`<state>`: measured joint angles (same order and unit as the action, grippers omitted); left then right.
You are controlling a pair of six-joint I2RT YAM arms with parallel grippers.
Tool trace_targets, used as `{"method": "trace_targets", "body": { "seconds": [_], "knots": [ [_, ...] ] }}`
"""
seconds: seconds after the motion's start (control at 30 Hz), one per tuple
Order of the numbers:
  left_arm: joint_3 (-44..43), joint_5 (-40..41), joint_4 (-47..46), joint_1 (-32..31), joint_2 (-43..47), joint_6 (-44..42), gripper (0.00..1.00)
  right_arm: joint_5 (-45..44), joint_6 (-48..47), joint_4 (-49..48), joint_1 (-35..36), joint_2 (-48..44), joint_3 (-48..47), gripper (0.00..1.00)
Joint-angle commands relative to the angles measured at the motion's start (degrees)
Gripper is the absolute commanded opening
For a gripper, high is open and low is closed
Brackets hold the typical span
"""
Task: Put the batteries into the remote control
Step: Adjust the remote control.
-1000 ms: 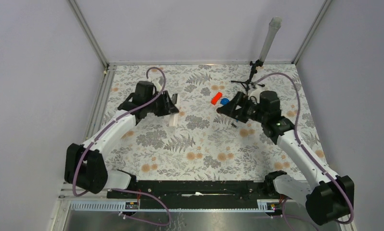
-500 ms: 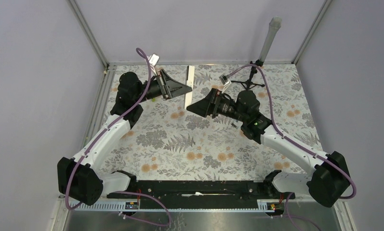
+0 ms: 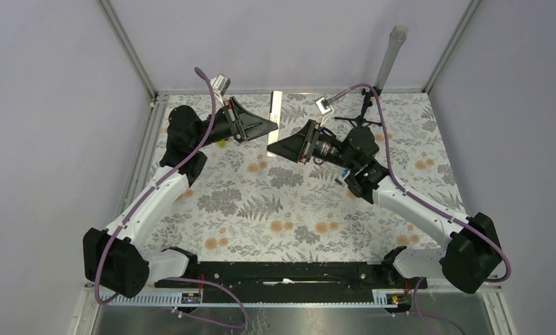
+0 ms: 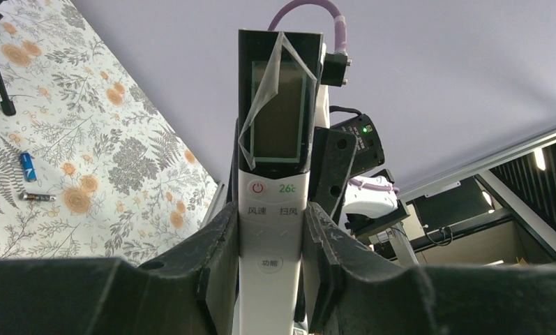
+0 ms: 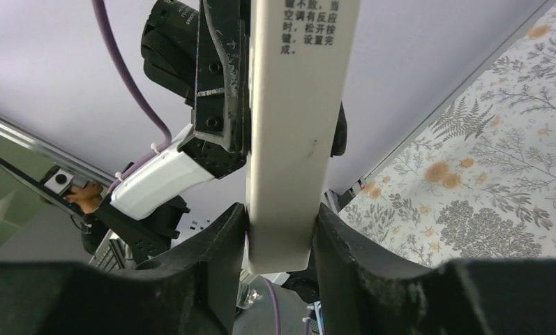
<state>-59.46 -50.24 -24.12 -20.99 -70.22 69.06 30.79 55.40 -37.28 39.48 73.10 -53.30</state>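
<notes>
From their bases at the near edge both arms reach up and inward over the flowered table (image 3: 296,209) and meet above its far middle. There the left gripper (image 3: 272,128) and the right gripper (image 3: 272,147) face each other, both clamped on the remote control (image 3: 276,105), which is held off the table as a slim white bar. In the left wrist view the left gripper's fingers (image 4: 218,259) press on both sides of the remote's button face, just below a red power button; above that sits the dark screen with a clear film (image 4: 271,84) peeling off it. In the right wrist view the right gripper's fingers (image 5: 227,252) squeeze the bar's plain back near one end, with printed text higher up and the left gripper's black jaws gripping it farther along. On the table beyond, the left wrist view shows one blue battery (image 4: 27,166) lying flat, and just beside it a slim dark and silvery cylinder (image 4: 38,197) too small to identify. A small black tripod (image 3: 363,115) stands at the far right.
</notes>
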Motion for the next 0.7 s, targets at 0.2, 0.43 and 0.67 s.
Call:
{"method": "trace_targets", "body": {
  "seconds": [0.2,0.43,0.67],
  "knots": [
    [-3.24,0.24,0.41,-0.28,1.73,-3.98,0.38,1.43,-0.21,-3.31,0.15,0.17,-2.40,0.14],
    [-26.63,-6.36,48.88,1.69,-2.83,-42.89,0.73,5.24,-25.03,22.74,0.15,-3.78,-10.53,0.00],
    [-39.83,-9.16,76.01,2.54,-8.30,-71.20,0.76,9.14,-42.52,46.75,0.11,-3.83,-20.41,0.00]
  ]
}}
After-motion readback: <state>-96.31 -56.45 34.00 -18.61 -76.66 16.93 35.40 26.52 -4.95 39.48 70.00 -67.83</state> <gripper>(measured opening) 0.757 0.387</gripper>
